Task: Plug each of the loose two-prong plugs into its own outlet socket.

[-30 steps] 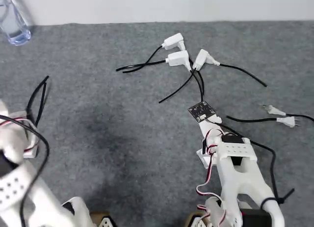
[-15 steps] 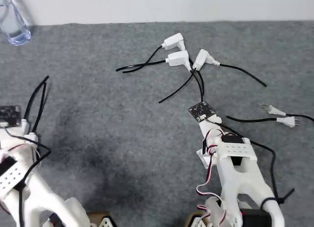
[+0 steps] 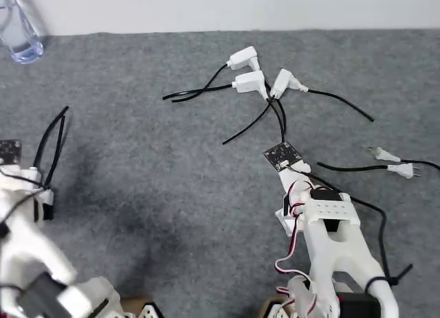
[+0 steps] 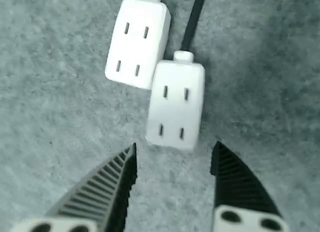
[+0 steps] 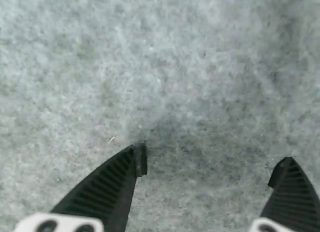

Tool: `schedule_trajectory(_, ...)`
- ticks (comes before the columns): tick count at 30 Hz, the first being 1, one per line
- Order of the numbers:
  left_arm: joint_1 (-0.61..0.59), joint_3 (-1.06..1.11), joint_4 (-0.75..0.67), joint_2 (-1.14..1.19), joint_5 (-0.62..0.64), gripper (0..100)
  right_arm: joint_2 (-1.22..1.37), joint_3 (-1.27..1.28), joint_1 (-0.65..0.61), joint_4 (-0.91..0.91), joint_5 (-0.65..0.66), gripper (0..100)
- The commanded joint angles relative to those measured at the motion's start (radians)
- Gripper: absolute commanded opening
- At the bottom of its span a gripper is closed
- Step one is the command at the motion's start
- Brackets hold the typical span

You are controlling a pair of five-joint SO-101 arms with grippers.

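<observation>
Left wrist view had the left gripper [image 4: 175,148] open and empty just before a socket [image 4: 175,104]; both plugs [image 3: 404,169] lay loose, well apart from it. Nothing was plugged; grasping the socket seemed next.

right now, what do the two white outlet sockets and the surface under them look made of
Outlet sockets: probably moulded plastic, white and smooth, with rounded edges and clean-cut slots.
Surface: looks like grey felt or short-pile carpet, matte and fuzzy, with a mottled fibrous texture.
</observation>
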Motion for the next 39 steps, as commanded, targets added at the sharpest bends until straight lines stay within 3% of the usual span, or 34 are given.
schedule_trajectory(1,0.002,-0.170,0.025,0.141,-0.005,23,-0.022,0.000,-0.013,-0.016,0.008,37.2)
schedule_trajectory(14,0.101,-0.288,0.034,0.318,-0.025,23,-0.022,0.000,-0.013,-0.016,0.009,37.2)
schedule_trajectory(24,0.110,-0.329,0.080,0.399,-0.061,23,-0.022,0.000,-0.013,-0.016,0.009,37.2)
schedule_trajectory(31,0.164,-0.334,0.221,0.396,-0.061,22,-0.022,0.000,-0.013,-0.016,0.009,37.2)
schedule_trajectory(39,0.176,-0.335,0.181,0.400,-0.061,7,-0.025,0.012,-0.013,-0.016,0.009,37.2)
